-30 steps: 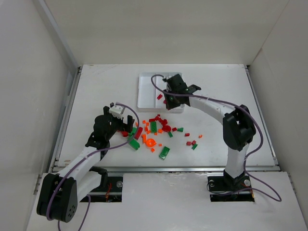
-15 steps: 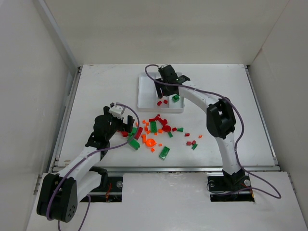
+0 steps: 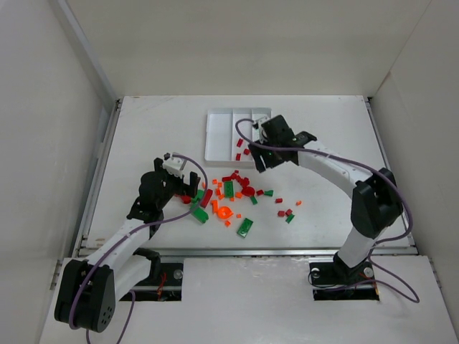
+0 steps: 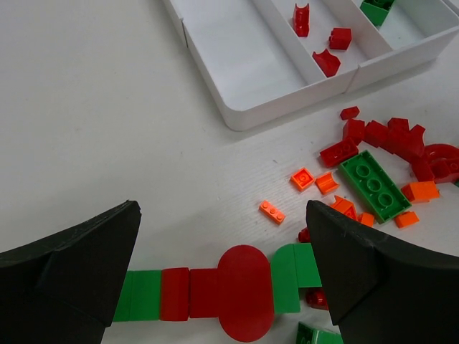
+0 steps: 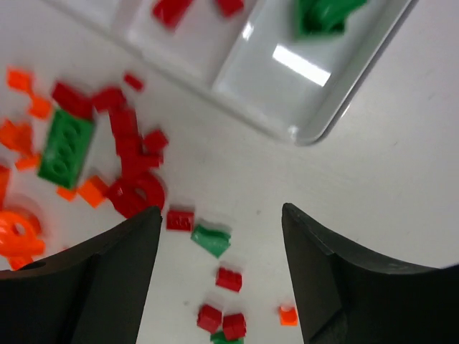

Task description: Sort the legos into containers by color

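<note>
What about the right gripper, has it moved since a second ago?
Yes. The right gripper has drawn back from over the tray to its near right corner.

Bright, even overhead light, soft shadows, white glare patch inside the tray (image 5: 251, 80), right wrist view slightly blurred

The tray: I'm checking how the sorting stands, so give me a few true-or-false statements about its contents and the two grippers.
1. The middle compartment of the tray holds red legos. True.
2. The green lego in the tray lies in its left compartment. False: it lies in the right compartment; the left one shows no pieces.
3. The right gripper is shut on a lego. False: it is open and holds nothing.
4. The orange legos lie on the table; none shows in the tray. True.
5. The left gripper is open. True.
</note>
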### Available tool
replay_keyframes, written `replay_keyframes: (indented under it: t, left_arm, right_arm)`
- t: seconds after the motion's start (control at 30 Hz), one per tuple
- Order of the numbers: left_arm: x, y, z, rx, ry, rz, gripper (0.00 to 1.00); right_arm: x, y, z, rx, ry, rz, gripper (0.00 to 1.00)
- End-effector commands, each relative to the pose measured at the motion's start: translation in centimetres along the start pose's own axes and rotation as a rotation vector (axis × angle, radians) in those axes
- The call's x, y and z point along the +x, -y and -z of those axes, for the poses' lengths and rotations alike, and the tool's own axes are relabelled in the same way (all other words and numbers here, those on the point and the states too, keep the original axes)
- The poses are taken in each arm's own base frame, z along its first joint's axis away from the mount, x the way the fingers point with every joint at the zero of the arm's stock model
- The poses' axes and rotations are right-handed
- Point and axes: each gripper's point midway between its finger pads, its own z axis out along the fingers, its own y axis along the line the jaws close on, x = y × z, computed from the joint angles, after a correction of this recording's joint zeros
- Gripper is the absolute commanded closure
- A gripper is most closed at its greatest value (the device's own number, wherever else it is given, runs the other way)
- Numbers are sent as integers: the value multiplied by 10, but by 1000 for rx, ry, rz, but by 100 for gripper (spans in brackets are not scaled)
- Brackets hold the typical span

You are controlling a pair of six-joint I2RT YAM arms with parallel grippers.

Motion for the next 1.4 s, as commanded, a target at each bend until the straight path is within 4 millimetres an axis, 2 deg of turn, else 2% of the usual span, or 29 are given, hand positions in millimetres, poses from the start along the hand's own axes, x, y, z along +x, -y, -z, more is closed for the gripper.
replay_keyframes:
  t: [0.0,0.03,0.17,0.33,0.4,0.6,0.77,0.87,0.9,0.97,1.0,1.07,1.1,1.17,1.27,1.3,1.33,1.37]
  left_arm:
    - [-10,2,0,7,57,-18,0]
    - [-8,3,1,16,58,-18,0]
    - [-8,3,1,16,58,-18,0]
    - [-6,2,2,7,57,-18,0]
    - [-6,2,2,7,57,-18,0]
    - [-9,2,3,6,66,-29,0]
    - [-11,2,3,6,75,-30,0]
    - [-11,2,3,6,75,-30,0]
    - [-11,2,3,6,75,-30,0]
    - [-11,1,3,5,75,-39,0]
    - [-11,1,3,5,75,-40,0]
    - [-11,1,3,5,75,-40,0]
    - [-11,1,3,5,75,-40,0]
    - [-11,1,3,5,75,-40,0]
    - [-11,1,3,5,75,-40,0]
    - [-11,1,3,5,75,-40,0]
    - [-8,1,2,6,67,-38,0]
    - [-8,1,2,6,66,-38,0]
  right_arm:
    - [65,-13,-9,-103,-167,61,28]
    - [81,-17,-10,-111,-210,89,28]
    - [106,-25,-17,-81,-289,246,28]
    - [112,-14,-28,-43,-324,326,28]
    - [109,-21,-33,-84,-326,337,31]
    - [121,-21,-49,-85,-370,339,49]
    - [119,-22,-51,-85,-372,339,63]
    - [119,-24,-53,-96,-372,337,76]
    - [118,-24,-53,-96,-372,337,86]
    - [118,-24,-53,-96,-372,337,96]
    - [109,-25,-45,-96,-339,335,100]
    - [96,-29,-38,-116,-280,329,100]
    - [79,-32,-24,-127,-213,325,100]
    - [58,-38,-11,-163,-126,277,100]
    - [2,-26,7,-144,84,111,100]
    - [-20,-14,6,-127,161,-5,100]
    - [-35,-3,8,-105,206,-22,100]
    - [-44,3,5,-99,219,-116,100]
